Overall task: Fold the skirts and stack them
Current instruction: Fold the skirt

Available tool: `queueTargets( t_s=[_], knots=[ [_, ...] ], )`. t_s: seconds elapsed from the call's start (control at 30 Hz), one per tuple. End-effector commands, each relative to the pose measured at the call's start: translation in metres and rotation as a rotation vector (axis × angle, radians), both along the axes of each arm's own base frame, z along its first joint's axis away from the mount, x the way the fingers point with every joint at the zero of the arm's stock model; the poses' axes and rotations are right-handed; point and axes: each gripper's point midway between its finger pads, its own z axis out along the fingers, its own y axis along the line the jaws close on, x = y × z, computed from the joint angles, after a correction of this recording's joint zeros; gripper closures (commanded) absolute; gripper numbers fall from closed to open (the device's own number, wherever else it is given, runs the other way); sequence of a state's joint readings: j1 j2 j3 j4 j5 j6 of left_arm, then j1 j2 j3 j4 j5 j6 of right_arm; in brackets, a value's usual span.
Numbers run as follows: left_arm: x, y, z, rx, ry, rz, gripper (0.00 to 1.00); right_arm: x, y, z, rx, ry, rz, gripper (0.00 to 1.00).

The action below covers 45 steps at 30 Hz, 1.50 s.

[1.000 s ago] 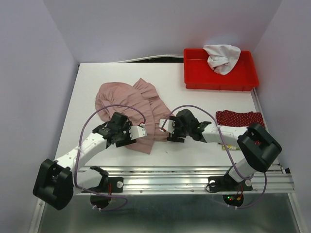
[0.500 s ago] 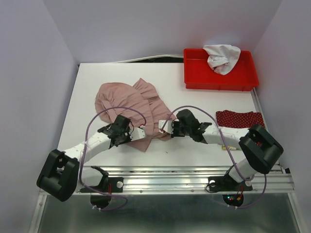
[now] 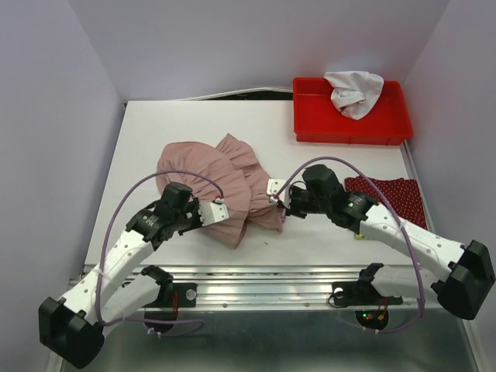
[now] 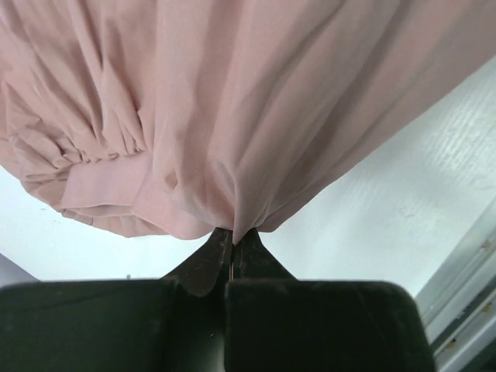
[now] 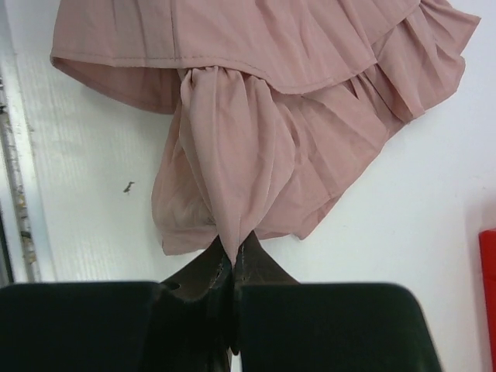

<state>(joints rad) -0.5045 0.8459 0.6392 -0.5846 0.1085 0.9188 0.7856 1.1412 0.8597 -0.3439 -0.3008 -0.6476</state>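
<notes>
**Both claws clamped on the pink skirt, near edge**

- Left claw (image 3: 219, 211): closed tight on the pink skirt (image 3: 208, 180). In the left wrist view the fingertips (image 4: 222, 242) meet with a gathered pinch of the cloth (image 4: 232, 116) between them, and the fabric fans out and up from that point. An elastic waistband shows to the left of the pinch.
- Right claw (image 3: 277, 191): also closed on the same skirt. The right wrist view shows the tips (image 5: 246, 252) nipped on a bunched fold of the skirt's (image 5: 256, 116) lower ruffle, with the tiered hem spreading away above.
- Skirt position: centre of the white worktop (image 3: 155, 124), crumpled rather than flat. The left claw has its near-left edge and the right claw its near-right edge. The cloth at both pinch points is drawn up into a peak.
- Dark red dotted skirt (image 3: 391, 188): lying on the right side of the worktop, partly under the right arm, apart from the pink one.
- Red bin (image 3: 353, 138): far right corner, with a white cloth (image 3: 353, 91) bundled inside.
- Both arms reach in from the near edge, angled toward each other.
</notes>
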Motion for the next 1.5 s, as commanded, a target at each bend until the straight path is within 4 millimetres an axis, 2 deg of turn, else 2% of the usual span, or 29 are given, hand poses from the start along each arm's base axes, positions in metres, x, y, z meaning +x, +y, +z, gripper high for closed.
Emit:
queueTargets(
  t_s=[0.0,0.13,0.2,0.3,0.33,0.37,0.4,0.43,0.47,0.5,0.53,0.57,0.6,0.63,0.67,0.77,0.8,0.83,0.9,0.93,0.97,1.03,1.07,1.17,1.27,1.3,1.33,1.37,1.47],
  knots=[
    [-0.024,-0.007,0.019,-0.078,0.071,-0.008,1.00,-0.012,0.012,0.041,0.086,0.074,-0.011,0.99],
    [-0.029,-0.012,0.036,-0.134,0.081,0.012,1.00,0.010,0.022,0.074,0.149,0.023,-0.080,0.99],
    [-0.028,-0.016,0.047,-0.168,0.078,0.027,1.00,0.033,0.024,0.084,0.147,-0.045,-0.142,0.99],
    [-0.025,-0.024,0.056,-0.220,0.106,0.049,1.00,0.067,0.029,0.114,0.165,-0.161,-0.201,0.99],
    [-0.024,-0.026,0.055,-0.232,0.126,0.054,1.00,0.079,0.033,0.112,0.152,-0.167,-0.206,0.99],
    [-0.020,-0.028,0.059,-0.249,0.128,0.063,1.00,0.094,0.033,0.134,0.181,-0.219,-0.219,0.99],
    [-0.018,-0.028,0.060,-0.258,0.134,0.068,1.00,0.103,0.035,0.139,0.184,-0.233,-0.218,0.99],
    [-0.015,-0.031,0.059,-0.270,0.154,0.069,1.00,0.116,0.040,0.131,0.159,-0.229,-0.219,0.99],
    [-0.007,-0.025,0.062,-0.281,0.150,0.099,1.00,0.134,0.037,0.150,0.174,-0.276,-0.235,0.99],
    [-0.003,-0.022,0.063,-0.287,0.154,0.110,1.00,0.143,0.039,0.152,0.178,-0.287,-0.229,0.99],
    [0.008,-0.013,0.065,-0.313,0.169,0.153,1.00,0.158,0.043,0.141,0.154,-0.280,-0.227,0.99],
    [0.010,-0.017,0.064,-0.316,0.186,0.129,1.00,0.167,0.044,0.141,0.148,-0.289,-0.224,0.99],
    [0.019,-0.001,0.064,-0.315,0.185,0.173,1.00,0.179,0.044,0.152,0.155,-0.320,-0.216,0.99],
    [0.025,0.002,0.057,-0.326,0.227,0.183,1.00,0.188,0.046,0.152,0.151,-0.328,-0.211,0.99],
    [0.035,0.015,0.059,-0.329,0.223,0.219,1.00,0.201,0.054,0.147,0.139,-0.339,-0.187,0.99],
    [0.051,0.027,0.044,-0.341,0.288,0.268,1.00,0.224,0.068,0.134,0.119,-0.360,-0.151,0.99],
    [0.059,0.038,0.040,-0.348,0.292,0.310,1.00,0.236,0.075,0.107,0.095,-0.323,-0.134,0.99],
    [0.063,0.040,0.026,-0.352,0.345,0.325,1.00,0.245,0.083,0.112,0.108,-0.337,-0.127,0.99],
    [0.071,0.047,0.014,-0.354,0.386,0.351,1.00,0.257,0.096,0.095,0.100,-0.325,-0.097,0.99],
    [0.076,0.054,-0.001,-0.349,0.426,0.383,1.00,0.266,0.105,0.065,0.080,-0.284,-0.081,0.99],
    [0.079,0.058,-0.007,-0.344,0.438,0.390,1.00,0.273,0.112,0.063,0.090,-0.296,-0.070,0.99],
    [0.085,0.066,-0.021,-0.340,0.465,0.423,1.00,0.282,0.119,0.038,0.070,-0.280,-0.056,0.99],
    [0.087,0.073,-0.033,-0.336,0.501,0.454,1.00,0.289,0.124,0.015,0.057,-0.265,-0.055,0.99],
    [0.100,0.088,-0.048,-0.341,0.506,0.523,1.00,0.305,0.128,-0.023,0.026,-0.249,-0.080,0.99],
    [0.112,0.098,-0.055,-0.334,0.488,0.579,0.96,0.312,0.125,-0.046,0.003,-0.252,-0.110,0.99],
    [0.117,0.098,-0.053,-0.338,0.475,0.579,0.92,0.316,0.125,-0.053,-0.002,-0.268,-0.115,0.99],
    [0.118,0.098,-0.052,-0.346,0.477,0.585,0.81,0.316,0.122,-0.061,-0.016,-0.267,-0.125,0.99],
    [0.123,0.097,-0.049,-0.354,0.467,0.582,0.79,0.318,0.121,-0.061,-0.014,-0.283,-0.133,0.93],
    [0.130,0.093,-0.034,-0.382,0.456,0.572,0.68,0.324,0.117,-0.053,-0.006,-0.277,-0.190,0.44]
  ],
)
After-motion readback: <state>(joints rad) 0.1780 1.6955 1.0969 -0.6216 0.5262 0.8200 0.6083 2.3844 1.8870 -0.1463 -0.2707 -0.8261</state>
